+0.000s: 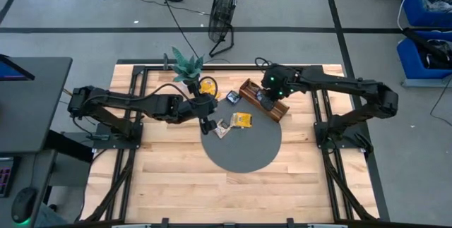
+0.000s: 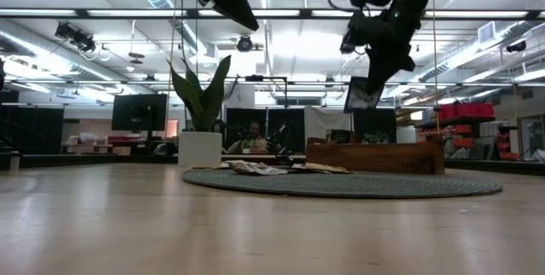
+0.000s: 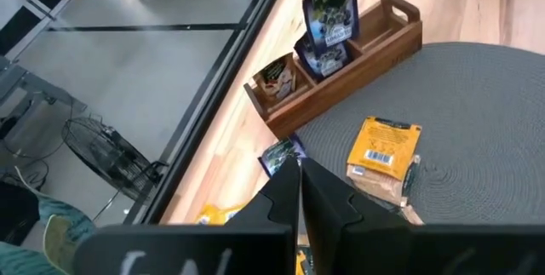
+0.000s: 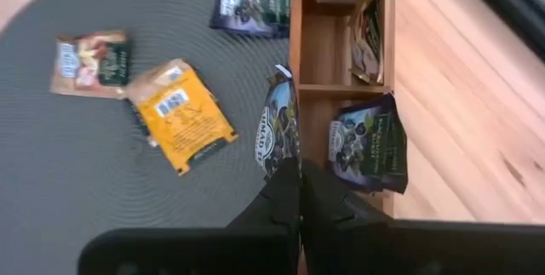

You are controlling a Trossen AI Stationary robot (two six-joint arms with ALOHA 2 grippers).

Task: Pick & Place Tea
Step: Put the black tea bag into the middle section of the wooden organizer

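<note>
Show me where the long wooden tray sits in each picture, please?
High view: the wooden tray lies slanted, right of centre, at the mat's upper edge.
Low view: the tray stands right of centre, at the mat's back.
Left wrist view: the tray runs across the upper middle.
Right wrist view: the tray is at upper right.
Shared landmark: the round grey mat, which the tray borders in every view.

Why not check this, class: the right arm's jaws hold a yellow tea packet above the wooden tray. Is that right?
One detail is wrong: the colour. The right gripper is shut on a dark blue tea packet, not a yellow one, above the wooden tray. The right wrist view shows it; the yellow packet lies on the round mat.
</note>
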